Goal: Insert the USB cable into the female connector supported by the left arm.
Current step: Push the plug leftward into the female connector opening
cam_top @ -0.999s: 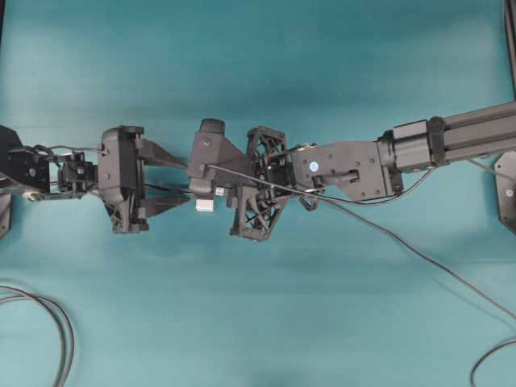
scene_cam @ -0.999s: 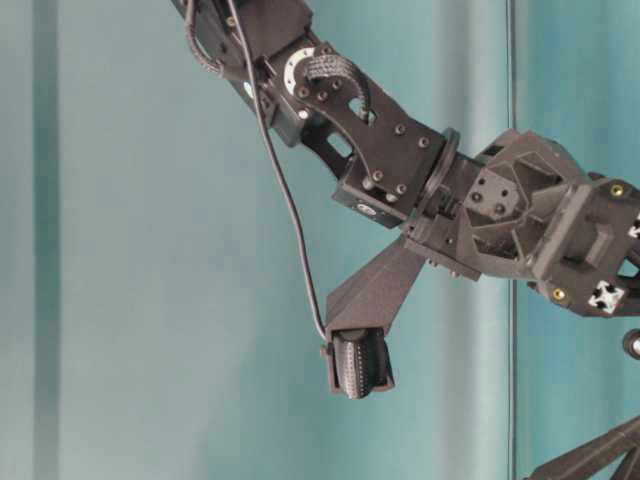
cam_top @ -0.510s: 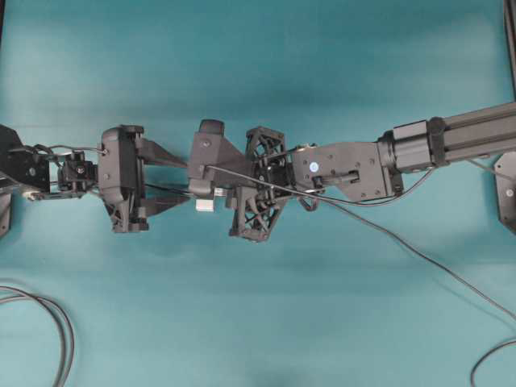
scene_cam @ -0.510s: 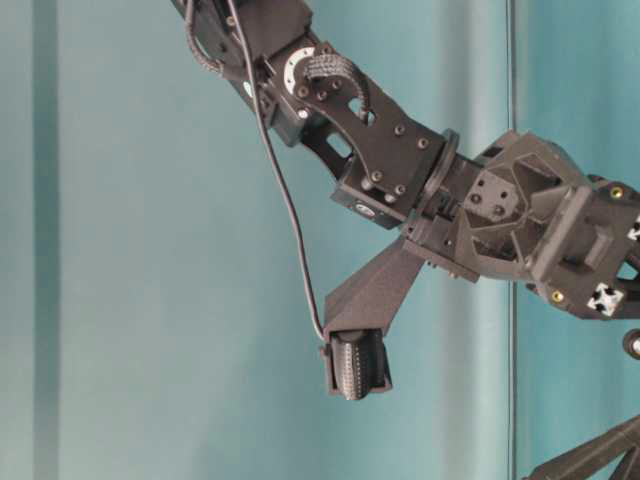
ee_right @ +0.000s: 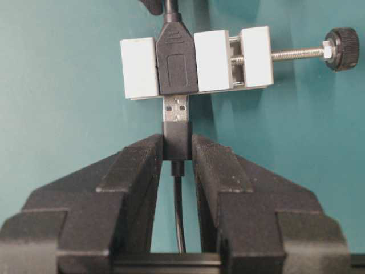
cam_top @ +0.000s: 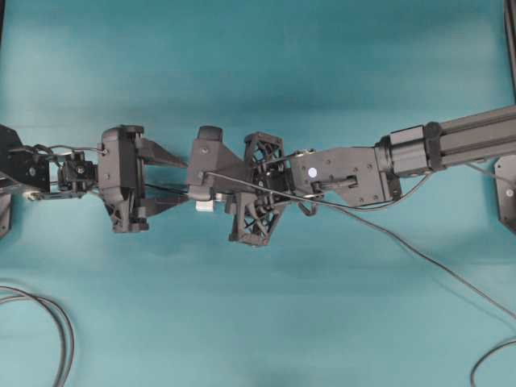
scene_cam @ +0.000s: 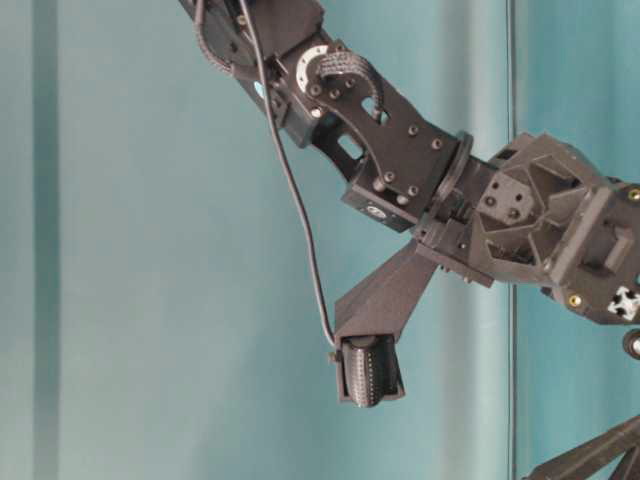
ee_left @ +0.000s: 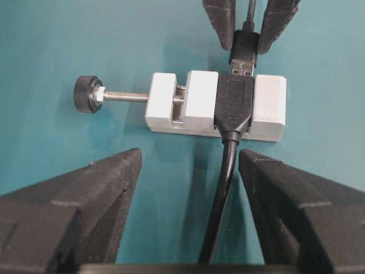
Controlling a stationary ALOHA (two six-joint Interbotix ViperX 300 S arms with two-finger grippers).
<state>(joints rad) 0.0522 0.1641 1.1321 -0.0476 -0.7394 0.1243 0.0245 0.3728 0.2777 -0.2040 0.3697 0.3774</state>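
Observation:
The female connector [ee_right: 177, 63] is a black socket clamped in a small white block [ee_left: 199, 103] with a screw rod and dark knob [ee_left: 86, 95]; in the overhead view the block [cam_top: 205, 206] lies between the two grippers. My right gripper [ee_right: 177, 142] is shut on the black body of the USB cable's plug. The grey metal plug [ee_right: 176, 108] is lined up with the socket, its tip at the mouth and most of the metal showing. My left gripper [ee_left: 188, 157] stands wide open just short of the block, its fingers either side of the connector's cable [ee_left: 225, 171] without touching it.
Everything sits on a teal table [cam_top: 258, 322]. The USB cable [cam_top: 419, 254] trails right and down from the right arm. Thicker black cords [cam_top: 56, 322] loop at the lower left. The table-level view shows the right arm's gripper [scene_cam: 368, 370] hanging over the table.
The right arm has edged a little down in the overhead view, carrying the plug with it. The left gripper has stayed still and open.

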